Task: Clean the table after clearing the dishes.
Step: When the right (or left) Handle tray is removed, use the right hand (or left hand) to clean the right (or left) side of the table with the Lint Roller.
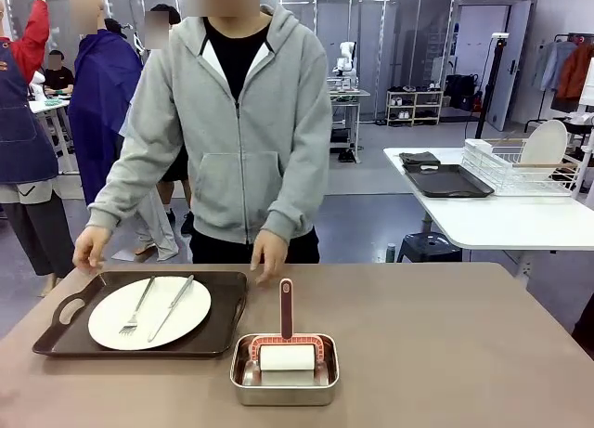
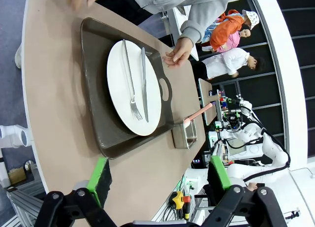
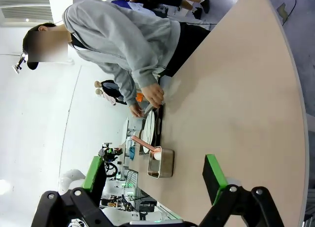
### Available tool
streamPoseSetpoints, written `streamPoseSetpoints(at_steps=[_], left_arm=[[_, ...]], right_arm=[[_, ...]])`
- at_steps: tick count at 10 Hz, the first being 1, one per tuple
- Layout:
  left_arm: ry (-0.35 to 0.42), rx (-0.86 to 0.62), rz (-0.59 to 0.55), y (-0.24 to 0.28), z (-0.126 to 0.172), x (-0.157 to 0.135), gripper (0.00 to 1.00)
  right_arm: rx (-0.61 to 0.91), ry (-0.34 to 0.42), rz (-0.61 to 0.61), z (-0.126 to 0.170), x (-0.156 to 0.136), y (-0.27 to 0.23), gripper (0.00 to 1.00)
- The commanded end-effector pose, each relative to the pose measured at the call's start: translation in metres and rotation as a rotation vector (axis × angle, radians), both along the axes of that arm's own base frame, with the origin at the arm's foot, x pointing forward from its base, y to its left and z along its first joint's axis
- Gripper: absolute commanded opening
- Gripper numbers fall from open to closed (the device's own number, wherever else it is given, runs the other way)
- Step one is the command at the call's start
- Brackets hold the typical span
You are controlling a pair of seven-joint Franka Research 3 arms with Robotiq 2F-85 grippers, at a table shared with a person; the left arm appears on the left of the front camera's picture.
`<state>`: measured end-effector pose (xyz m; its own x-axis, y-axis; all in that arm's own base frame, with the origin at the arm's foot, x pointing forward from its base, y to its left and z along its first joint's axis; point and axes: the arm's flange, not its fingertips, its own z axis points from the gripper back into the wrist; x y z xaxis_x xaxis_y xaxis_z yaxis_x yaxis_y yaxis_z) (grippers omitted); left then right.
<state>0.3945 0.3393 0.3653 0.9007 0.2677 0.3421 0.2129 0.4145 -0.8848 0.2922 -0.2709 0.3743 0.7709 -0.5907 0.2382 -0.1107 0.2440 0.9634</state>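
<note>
One plate [image 1: 148, 312] in the front view, sitting on the dark tray [image 1: 223, 309] at the table's [image 1: 445, 354] left, fork [image 1: 136, 314] and knife [image 1: 173, 307] laid across it. The person's hands [image 1: 271, 256] rest by the tray's far corners. A roller [image 1: 286, 354] lies in the steel pan [image 1: 283, 389] just beside the tray.

Left wrist view: left pincer [image 2: 160, 175] gaping wide with nothing between the pads, its body cut off at the bottom edge, tray ahead.

Right wrist view: right pincer [image 3: 155, 175] spread wide and empty. The plate is edge-on here, a thin sliver, and the cutlery is impossible to make out.

Steel pan [image 1: 278, 392] holding roller [image 1: 286, 356], perhaps lint type; dish rack [image 1: 506, 179] behind.
</note>
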Motion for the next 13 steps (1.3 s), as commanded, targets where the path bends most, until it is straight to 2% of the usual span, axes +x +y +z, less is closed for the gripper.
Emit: streamPoseSetpoints(at_steps=[1,10,12,13], left_arm=[[0.005,0.009,-0.004,0.002,0.001,-0.003,1.0],[0.0,0.0,0.0,0.0,0.0,0.0,1.0],[-0.22,0.283,-0.172,-0.052,0.1,0.037,1.0],[-0.328,0.472,-0.296,-0.108,0.163,0.056,1.0]], right_arm=[[0.006,-0.009,-0.002,0.001,0.001,0.002,1.0],[0.006,-0.009,-0.002,0.001,0.001,0.002,1.0],[0.006,-0.009,-0.002,0.001,0.001,0.002,1.0],[0.006,-0.009,-0.002,0.001,0.001,0.002,1.0]])
